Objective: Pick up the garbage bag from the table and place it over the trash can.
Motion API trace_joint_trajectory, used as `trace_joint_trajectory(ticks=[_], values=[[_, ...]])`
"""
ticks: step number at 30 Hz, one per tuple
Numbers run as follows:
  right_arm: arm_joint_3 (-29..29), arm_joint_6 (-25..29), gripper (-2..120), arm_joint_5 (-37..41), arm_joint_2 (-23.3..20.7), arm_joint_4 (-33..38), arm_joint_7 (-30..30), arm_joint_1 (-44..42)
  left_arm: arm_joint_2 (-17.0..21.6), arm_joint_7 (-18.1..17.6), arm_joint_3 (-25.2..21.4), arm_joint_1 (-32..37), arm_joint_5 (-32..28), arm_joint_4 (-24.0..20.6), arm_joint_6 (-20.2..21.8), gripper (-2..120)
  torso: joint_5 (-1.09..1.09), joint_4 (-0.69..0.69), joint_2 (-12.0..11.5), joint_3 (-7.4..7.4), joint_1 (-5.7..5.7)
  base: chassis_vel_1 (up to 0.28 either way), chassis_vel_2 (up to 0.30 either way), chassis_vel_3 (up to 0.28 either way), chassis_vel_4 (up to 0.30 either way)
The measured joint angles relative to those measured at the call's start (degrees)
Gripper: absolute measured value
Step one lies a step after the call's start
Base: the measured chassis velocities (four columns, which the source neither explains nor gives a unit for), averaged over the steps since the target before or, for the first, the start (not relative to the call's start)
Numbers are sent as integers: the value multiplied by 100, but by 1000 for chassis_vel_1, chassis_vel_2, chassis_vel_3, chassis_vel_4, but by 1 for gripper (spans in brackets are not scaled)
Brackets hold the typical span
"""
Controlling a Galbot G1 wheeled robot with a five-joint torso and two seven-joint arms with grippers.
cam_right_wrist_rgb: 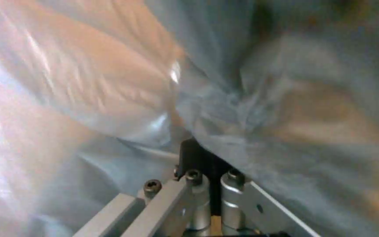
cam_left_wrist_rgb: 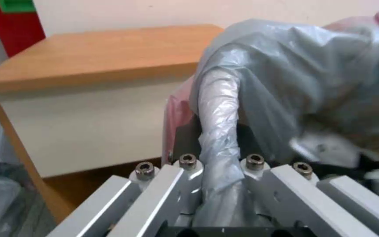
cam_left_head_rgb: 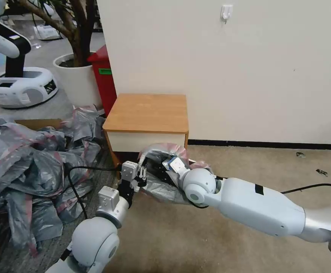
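Observation:
The garbage bag (cam_left_head_rgb: pixel 161 189), grey crinkly plastic with a pink rim, hangs in the air just in front of the table (cam_left_head_rgb: pixel 147 112), below its white drawer front. Both grippers hold it. My left gripper (cam_left_head_rgb: pixel 141 175) is shut on a twisted strand of the garbage bag (cam_left_wrist_rgb: pixel 218 108) that runs between its fingers (cam_left_wrist_rgb: pixel 183 138). My right gripper (cam_left_head_rgb: pixel 166 166) reaches in from the right and is wrapped in the plastic. Its jaws stand close together, pinching the film of the garbage bag (cam_right_wrist_rgb: pixel 110 82). The tabletop is bare. The trash can is out of view.
A big heap of grey-pink bags (cam_left_head_rgb: pixel 29 170) covers the floor at the left, with a black cable (cam_left_head_rgb: pixel 76 185) across it. A red bin (cam_left_head_rgb: pixel 104 76), a white plant pot (cam_left_head_rgb: pixel 76 77) and another robot's base (cam_left_head_rgb: pixel 21 87) stand behind. Open carpet (cam_left_head_rgb: pixel 256 167) lies at the right.

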Motion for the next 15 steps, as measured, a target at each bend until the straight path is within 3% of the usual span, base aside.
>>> trace_joint_trajectory(ticks=[15], values=[[-48,8,0,139,-511,658,-326,71,-53,-463,1,-372,-915,428,377,5,0,-1,0,0,0,0,0,0,0]])
